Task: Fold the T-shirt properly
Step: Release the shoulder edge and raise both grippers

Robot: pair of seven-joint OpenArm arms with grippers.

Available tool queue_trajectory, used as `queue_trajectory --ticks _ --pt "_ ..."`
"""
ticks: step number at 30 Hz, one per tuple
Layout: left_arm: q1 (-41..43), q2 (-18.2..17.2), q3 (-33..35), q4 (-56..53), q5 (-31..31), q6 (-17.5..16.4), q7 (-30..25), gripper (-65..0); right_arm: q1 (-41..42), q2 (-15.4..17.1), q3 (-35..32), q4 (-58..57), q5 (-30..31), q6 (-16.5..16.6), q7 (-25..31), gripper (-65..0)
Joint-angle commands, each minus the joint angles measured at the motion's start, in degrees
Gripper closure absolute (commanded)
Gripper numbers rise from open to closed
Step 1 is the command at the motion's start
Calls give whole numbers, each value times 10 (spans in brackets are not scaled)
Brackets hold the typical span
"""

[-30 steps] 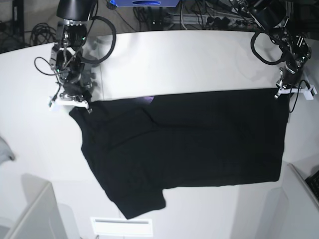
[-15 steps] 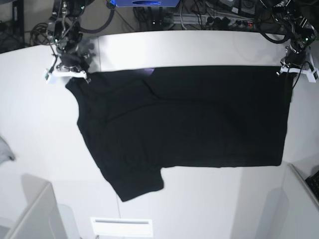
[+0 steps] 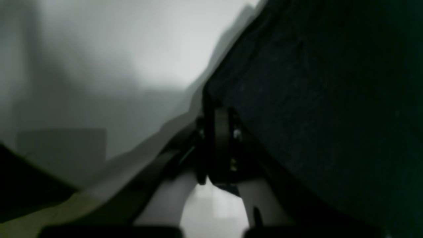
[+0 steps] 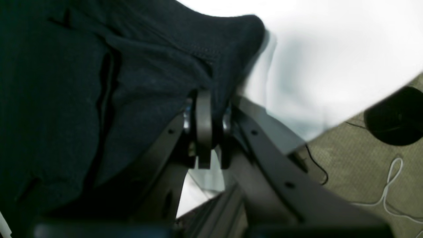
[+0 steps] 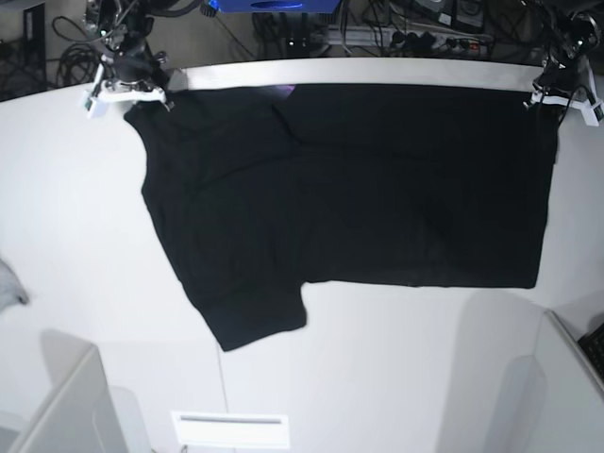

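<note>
The black T-shirt point(image 5: 359, 189) lies spread plain side up on the white table point(image 5: 75, 217), its far edge stretched near the table's back edge. One sleeve point(image 5: 255, 316) points toward the front. A tiny purple speck shows at the far edge. My left gripper point(image 5: 559, 94), on the base view's right, is shut on the T-shirt's far right corner point(image 3: 297, 99). My right gripper point(image 5: 127, 92), on the base view's left, is shut on the far left corner point(image 4: 198, 59). In both wrist views the jaws pinch black cloth.
A grey cloth scrap point(image 5: 8, 283) lies at the table's left edge. Cables and equipment point(image 5: 377, 28) crowd the floor behind the table. Grey bin edges point(image 5: 66, 406) stand at the front left and front right point(image 5: 566, 368). A white vent plate point(image 5: 231, 429) sits at the front.
Both grippers have moved toward the back of the table, dragging the T-shirt with them. Its far edge now lies by the table's back edge and the cloth looks flatter.
</note>
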Motion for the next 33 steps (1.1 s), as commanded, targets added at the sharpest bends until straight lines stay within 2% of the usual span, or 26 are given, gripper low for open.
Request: queue_trajectory --ticks 1,9,19,21,23,24,26,28,33 --pt "8 -6 -3 6 10 7 13 0 -11 4 3 10 -2 0 5 0" --pt "20 -6 -46 9 10 7 13 0 -30 3 3 9 -2 0 5 0" --pt "22 0 -48 11 10 7 13 0 -34 -6 3 15 -2 0 -4 0" --pt "27 1 -55 11 10 7 13 -181 -34 -6 7 18 -2 0 -18 -141" --pt "27 2 -64 11 10 7 13 -334 -34 -7 7 23 -4 0 -19 -255" --pt "27 2 -67 11 10 7 13 -406 -36 -7 7 26 -4 0 -19 -297" --pt "26 1 -68 12 10 7 13 -522 -45 -7 8 39 -4 0 -13 -312" --pt "26 1 -78 20 10 6 13 -574 -54 -7 14 57 -4 0 -5 -312" --pt "26 3 -137 91 7 2 13 -578 -53 -6 54 91 -4 1 -4 -312"
